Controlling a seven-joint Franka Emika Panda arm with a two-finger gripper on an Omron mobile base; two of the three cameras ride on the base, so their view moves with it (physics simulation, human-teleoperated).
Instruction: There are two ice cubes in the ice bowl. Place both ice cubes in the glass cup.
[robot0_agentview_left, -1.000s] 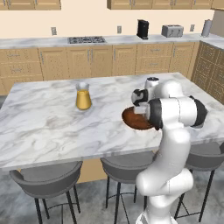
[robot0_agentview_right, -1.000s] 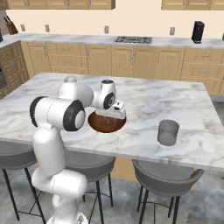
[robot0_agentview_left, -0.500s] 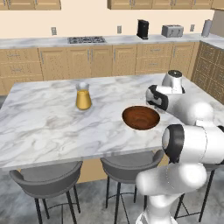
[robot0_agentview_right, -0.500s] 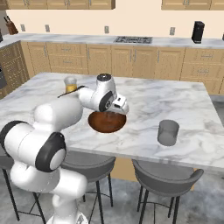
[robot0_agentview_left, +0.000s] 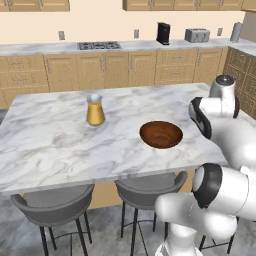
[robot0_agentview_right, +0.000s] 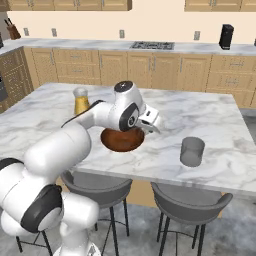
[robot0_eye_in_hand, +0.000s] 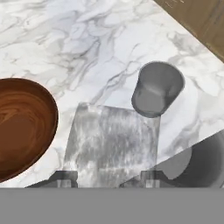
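my gripper pinched one ice cube near the glass cup, on its ice bowl side; the cup appeared empty, so i judged both deposits outstanding, the second cube being too small to locate.

Flanking base views; downward hand view

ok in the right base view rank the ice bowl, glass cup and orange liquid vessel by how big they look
1. ice bowl, widest, though the arm covers part of it.
2. glass cup.
3. orange liquid vessel.
The cup and vessel look close in size; the vessel stands farther from the camera, so that order is unsure.
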